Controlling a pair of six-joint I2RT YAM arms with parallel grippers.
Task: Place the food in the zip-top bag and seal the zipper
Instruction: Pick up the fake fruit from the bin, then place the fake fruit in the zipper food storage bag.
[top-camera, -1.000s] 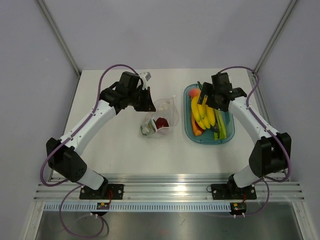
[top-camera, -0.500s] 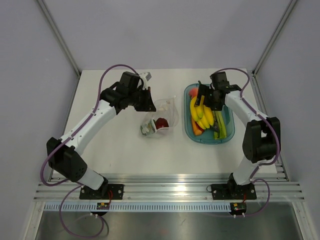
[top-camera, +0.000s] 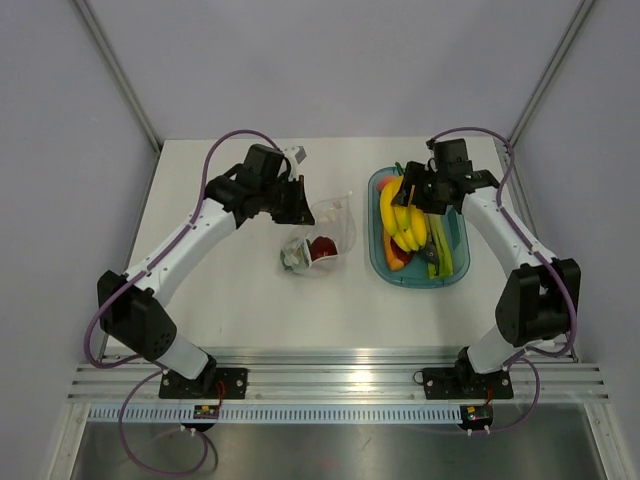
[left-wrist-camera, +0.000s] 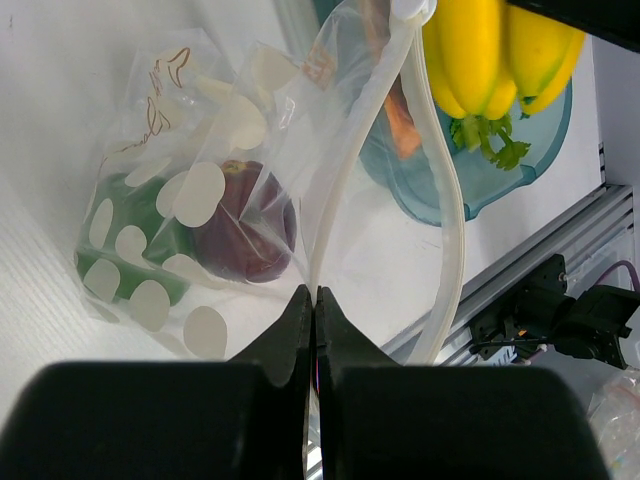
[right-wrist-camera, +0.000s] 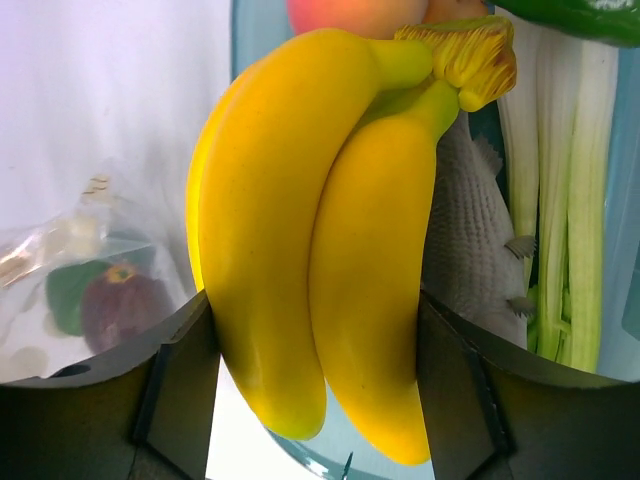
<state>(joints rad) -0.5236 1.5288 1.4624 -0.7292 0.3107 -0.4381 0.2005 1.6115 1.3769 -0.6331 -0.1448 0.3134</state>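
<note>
The white table (top-camera: 240, 290) carries a teal tray (top-camera: 373, 255) on its right side; in the tray lie long green stalks (right-wrist-camera: 570, 200) and an orange-red piece (top-camera: 394, 262). The zip-top bag (top-camera: 335, 225) lies on the table just left of the tray, with its mouth turned toward the tray and standing open; the left gripper (left-wrist-camera: 314, 300) is clenched on the mouth edge and holds this edge up. The banana bunch (right-wrist-camera: 300, 250) is over the tray, between the fingers of the right gripper (top-camera: 412, 195); both fingers (right-wrist-camera: 180, 380) press against its sides, so it is grasped. The dark red apple (left-wrist-camera: 245, 225) is inside the bag, at its bottom end; the green round fruit (left-wrist-camera: 130, 240) is beside the apple, touching it. The zipper (left-wrist-camera: 345, 190) is parted in two strips; one strip runs down into the left jaws.
</note>
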